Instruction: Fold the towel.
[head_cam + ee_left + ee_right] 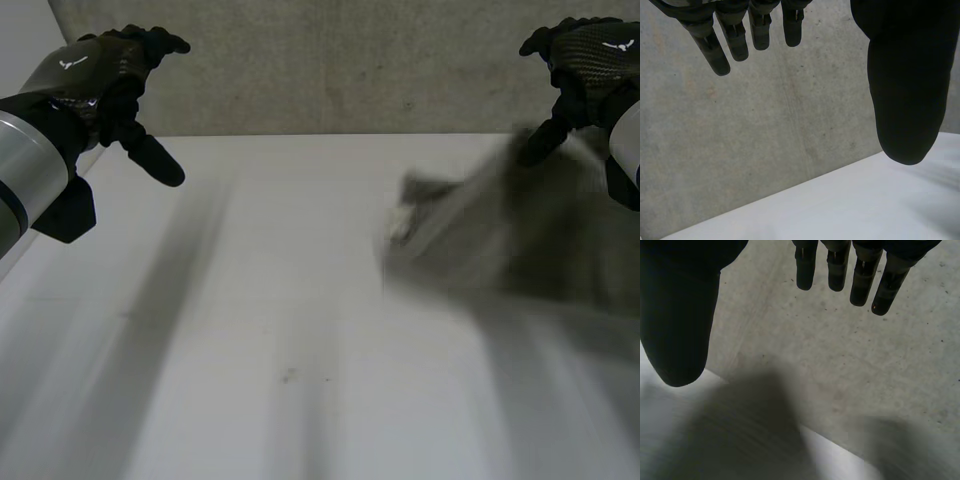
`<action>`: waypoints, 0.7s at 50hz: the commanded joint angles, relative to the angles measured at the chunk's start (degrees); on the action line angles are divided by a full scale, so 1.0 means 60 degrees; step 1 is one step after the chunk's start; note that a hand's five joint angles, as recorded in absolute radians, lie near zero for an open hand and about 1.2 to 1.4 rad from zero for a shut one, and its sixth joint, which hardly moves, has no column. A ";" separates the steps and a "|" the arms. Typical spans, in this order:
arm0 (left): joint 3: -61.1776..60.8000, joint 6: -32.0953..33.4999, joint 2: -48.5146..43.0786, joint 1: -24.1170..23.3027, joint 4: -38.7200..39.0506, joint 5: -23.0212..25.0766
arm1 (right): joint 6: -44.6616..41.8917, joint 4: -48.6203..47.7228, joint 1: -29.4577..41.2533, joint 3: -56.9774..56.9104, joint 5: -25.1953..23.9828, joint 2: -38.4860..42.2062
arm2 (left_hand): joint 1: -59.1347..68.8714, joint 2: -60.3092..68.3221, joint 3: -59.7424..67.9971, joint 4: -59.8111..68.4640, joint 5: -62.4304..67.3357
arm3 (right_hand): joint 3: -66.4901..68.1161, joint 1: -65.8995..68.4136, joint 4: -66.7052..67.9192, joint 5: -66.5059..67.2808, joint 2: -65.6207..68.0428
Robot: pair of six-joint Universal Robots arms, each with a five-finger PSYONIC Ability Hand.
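Just below the right hand's (590,55) straight, empty fingers (837,270) the towel (500,235) is moving; left hand's (110,75) likewise empty.

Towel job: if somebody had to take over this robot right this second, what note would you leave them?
Left hand: open, raised above the table's far left, holding nothing.
Right hand: open, raised at the far right, fingers straight, nothing in them.
Towel: grey, moving over the table's right side, below the right hand; it looks bunched, but its exact shape cannot be told.
Done: no neat fold to be seen.
Left: probably take hold of the towel, spread it flat, then fold it.
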 commanded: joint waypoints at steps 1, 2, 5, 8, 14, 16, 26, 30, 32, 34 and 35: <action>-0.0174 0.0175 0.0100 0.0010 0.0255 0.0001 | -0.0005 -0.0011 -0.0003 0.0053 0.0009 -0.0070 | 0.0024 0.0100 0.0088 0.0082 -0.0185 | -0.0365 -0.0211 -0.0556 -0.0535 -0.0580; -0.0174 0.0175 0.0100 0.0010 0.0255 0.0001 | -0.0005 -0.0011 -0.0003 0.0053 0.0009 -0.0070 | 0.0024 0.0100 0.0088 0.0082 -0.0185 | -0.0365 -0.0211 -0.0556 -0.0535 -0.0580; -0.0204 0.0175 0.0100 0.0010 0.0284 0.0001 | -0.0019 -0.0011 -0.0003 0.0053 0.0009 -0.0070 | 0.0024 0.0100 0.0088 0.0082 -0.0185 | -0.0365 -0.0211 -0.0556 -0.0535 -0.0580; -0.0262 0.0175 0.0085 0.0010 0.0284 0.0001 | -0.0019 -0.0026 -0.0003 0.0067 0.0009 -0.0070 | 0.0024 0.0100 0.0088 0.0082 -0.0185 | -0.0365 -0.0211 -0.0556 -0.0535 -0.0580; -0.0292 0.0175 0.0042 0.0025 0.0430 0.0001 | -0.0019 -0.0026 -0.0003 0.0097 0.0009 -0.0055 | 0.0024 0.0100 0.0088 0.0082 -0.0185 | -0.0365 -0.0211 -0.0556 -0.0535 -0.0580; -0.0292 0.0160 0.0027 0.0025 0.0445 0.0001 | -0.0019 -0.0026 -0.0003 0.0111 0.0009 -0.0055 | 0.0024 0.0100 0.0088 0.0082 -0.0185 | -0.0365 -0.0211 -0.0556 -0.0535 -0.0580; -0.0306 0.0160 0.0027 0.0025 0.0460 0.0001 | -0.0019 -0.0040 0.0011 0.0141 0.0009 -0.0055 | 0.0024 0.0100 0.0088 0.0082 -0.0185 | -0.0365 -0.0211 -0.0556 -0.0535 -0.0580; -0.0321 0.0175 0.0027 0.0025 0.0460 0.0001 | -0.0019 -0.0040 0.0011 0.0155 -0.0005 -0.0055 | 0.0024 0.0100 0.0088 0.0082 -0.0185 | -0.0365 -0.0211 -0.0556 -0.0535 -0.0580; -0.0321 0.0175 -0.0002 0.0025 0.0475 0.0001 | -0.0019 -0.0040 0.0011 0.0170 -0.0005 -0.0041 | 0.0024 0.0100 0.0088 0.0082 -0.0185 | -0.0365 -0.0211 -0.0556 -0.0535 -0.0580; -0.0306 0.0175 -0.0032 0.0025 0.0490 0.0001 | -0.0019 -0.0040 0.0011 0.0155 -0.0005 -0.0041 | 0.0024 0.0100 0.0088 0.0082 -0.0185 | -0.0365 -0.0211 -0.0556 -0.0535 -0.0580; -0.0306 0.0175 -0.0061 0.0039 0.0519 0.0001 | -0.0019 -0.0040 0.0011 0.0155 -0.0005 -0.0026 | 0.0024 0.0100 0.0088 0.0082 -0.0185 | -0.0365 -0.0211 -0.0556 -0.0535 -0.0580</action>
